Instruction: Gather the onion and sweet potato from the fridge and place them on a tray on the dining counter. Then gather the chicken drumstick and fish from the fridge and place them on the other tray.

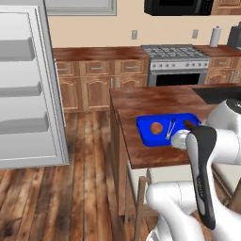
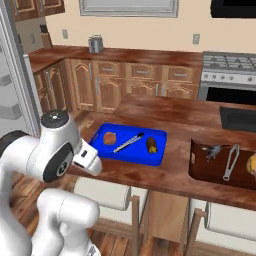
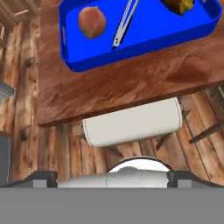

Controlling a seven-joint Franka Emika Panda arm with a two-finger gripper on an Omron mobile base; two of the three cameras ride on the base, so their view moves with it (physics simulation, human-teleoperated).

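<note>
On the dining counter (image 1: 141, 101) (image 2: 165, 112) (image 3: 131, 78) lies the blue tray (image 1: 147, 135) (image 2: 150, 156) (image 3: 144, 43). In it rest the round orange-brown onion (image 1: 156, 127) (image 2: 109, 138) (image 3: 92, 22), a pair of metal tongs (image 2: 128, 142) and the dark sweet potato (image 1: 189, 124) (image 2: 152, 144) (image 3: 178, 4). My gripper (image 2: 93, 163) (image 3: 113, 177) hangs open and empty off the counter's near edge, short of the tray and above a stool. The fridge (image 1: 28, 84) stands open at the left. The chicken drumstick and fish are in the dark brown tray.
Pale stools (image 3: 131, 124) (image 2: 107, 195) are tucked under the counter's near edge. A dark brown tray (image 2: 200, 165) with tongs and small items sits right of the blue one. A stove (image 1: 176, 63) and drawer cabinets (image 1: 96, 80) line the back wall; wood floor lies between fridge and counter.
</note>
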